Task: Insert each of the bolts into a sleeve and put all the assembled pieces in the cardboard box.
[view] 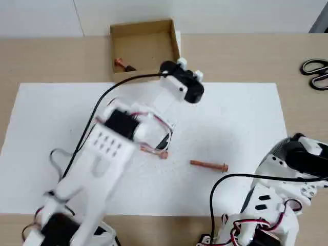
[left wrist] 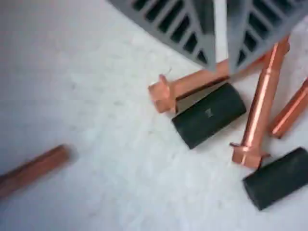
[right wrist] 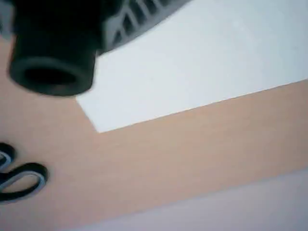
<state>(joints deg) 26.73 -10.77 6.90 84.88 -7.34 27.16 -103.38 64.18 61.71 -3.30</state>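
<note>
Three bolts lie bunched at mid-sheet: one sits under the left gripper, a second is angled beside it, and a third is partly cut off at the edge. Two black sleeves lie among them. One touches the first bolt's shank, the other is just beside the second bolt's head. The left gripper's jaws are nearly closed, with only a slit between them and the tips down over the first bolt; I cannot tell that they hold anything. A fourth bolt lies alone on the sheet, right of the bunch.

From above, the left arm covers most of the bunch, with one bolt head peeking out. A black cable crosses the sheet. The right gripper, near the sheet's right edge, clamps a sleeve in the air.

The box touches the sheet's far edge and holds an assembled piece. Scissors lie on the bare table, off the sheet's far right corner.
</note>
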